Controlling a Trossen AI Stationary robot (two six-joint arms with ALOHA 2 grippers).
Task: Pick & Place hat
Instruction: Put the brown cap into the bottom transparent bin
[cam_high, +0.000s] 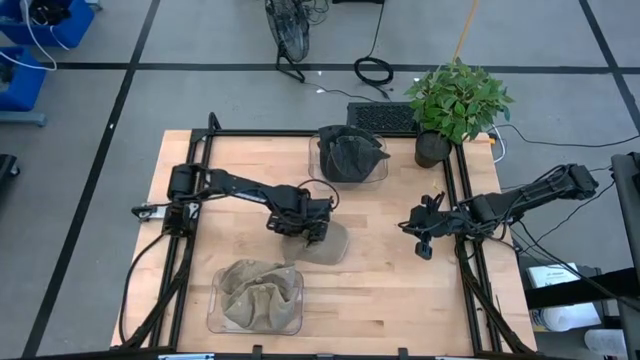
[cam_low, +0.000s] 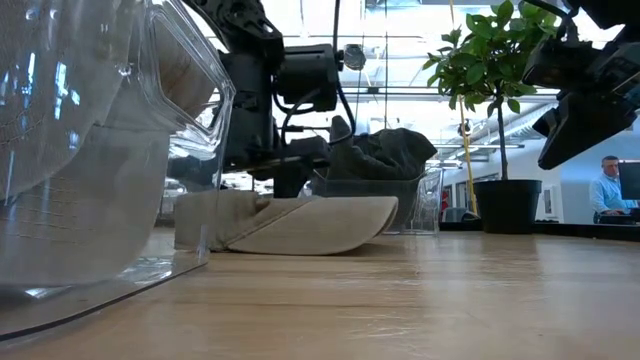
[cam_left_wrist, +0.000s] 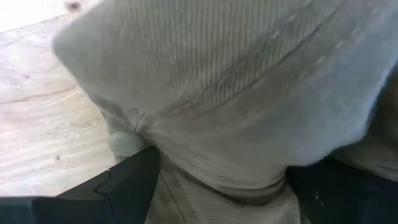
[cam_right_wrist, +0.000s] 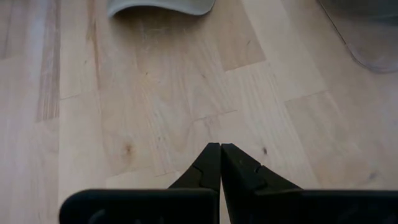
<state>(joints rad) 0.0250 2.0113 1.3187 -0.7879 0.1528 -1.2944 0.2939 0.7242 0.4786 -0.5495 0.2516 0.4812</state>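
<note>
While a crumpled heap of tan cloth hats (cam_high: 258, 292) already fills the clear plastic bin (cam_high: 215, 318) at the lower left of the high view, one beige corduroy cap (cam_high: 322, 243) lies flat on the pale wooden table (cam_high: 400, 300) near the frame's centre, just above and to the right of that bin. I judge the task to be at its pick stage: this cap is neither lifted nor placed, and which container it is meant for I cannot tell.

Directly over the cap's left side sits the left gripper (cam_high: 298, 226). Its two dark fingers (cam_left_wrist: 127, 180) stand wide apart, straddling a raised fold of the ribbed fabric that fills the left wrist view; the cloth touches the inner face of at least one finger, but nothing is clamped.

Farther right, well apart from the cap, the right gripper (cam_high: 422, 238) waits with its fingers (cam_right_wrist: 208, 165) pressed together over bare wood, empty.

Toward the top of the high view, a second clear bin (cam_high: 380, 170) holds a dark grey hat (cam_high: 350, 155), with a potted green plant (cam_high: 455, 100) at its right.
</note>
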